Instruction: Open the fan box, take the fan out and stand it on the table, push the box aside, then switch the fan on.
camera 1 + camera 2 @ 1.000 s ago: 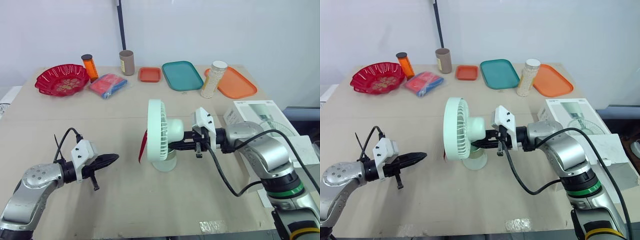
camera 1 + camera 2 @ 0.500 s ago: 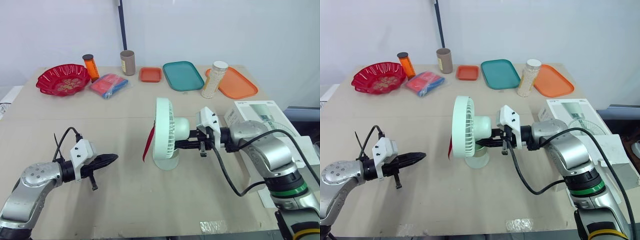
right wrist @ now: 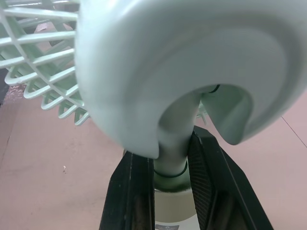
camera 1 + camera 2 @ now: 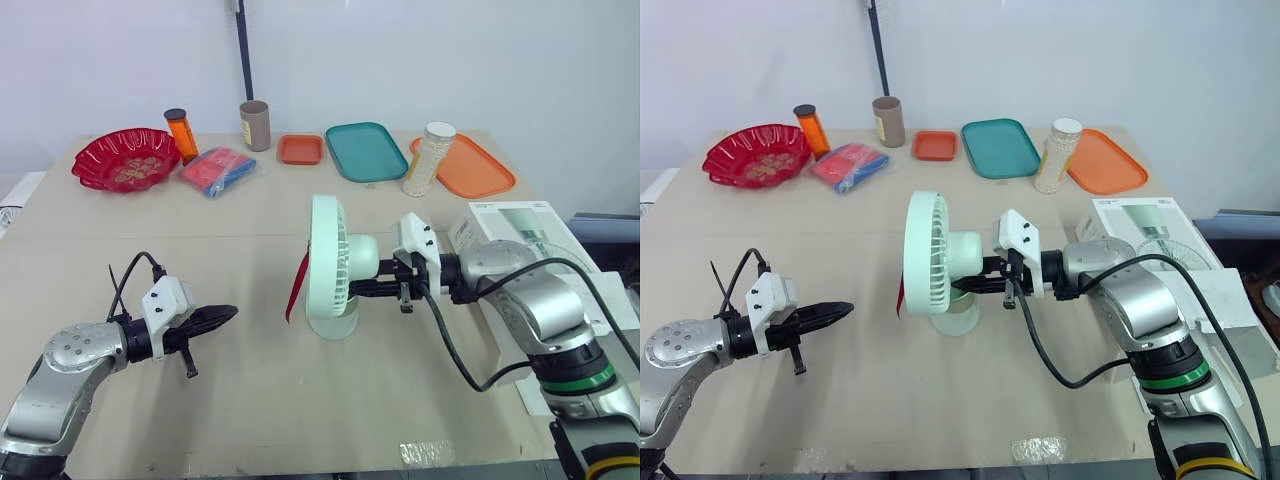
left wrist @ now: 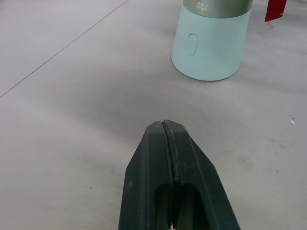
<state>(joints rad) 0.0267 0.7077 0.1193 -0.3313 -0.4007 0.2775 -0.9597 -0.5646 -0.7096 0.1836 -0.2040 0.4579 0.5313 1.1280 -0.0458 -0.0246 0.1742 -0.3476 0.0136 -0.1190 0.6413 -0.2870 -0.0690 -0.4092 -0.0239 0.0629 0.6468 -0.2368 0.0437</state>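
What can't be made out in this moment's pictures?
Whether the fan is running: head views, blades behind its grille, too fine to tell.
Red item by the fan: head views, partly hidden by the fan's head.
Box, near end and flaps: head views, covered by the right arm.
Red bowl contents: head views, too small.

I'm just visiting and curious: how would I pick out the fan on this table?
Look at the tan table and go to its middle, left of the white box. The fan stands there upright on a round base, the right jaws closed on its neck. It is the only pale green thing with a round grille, and a red tag hangs beside it.
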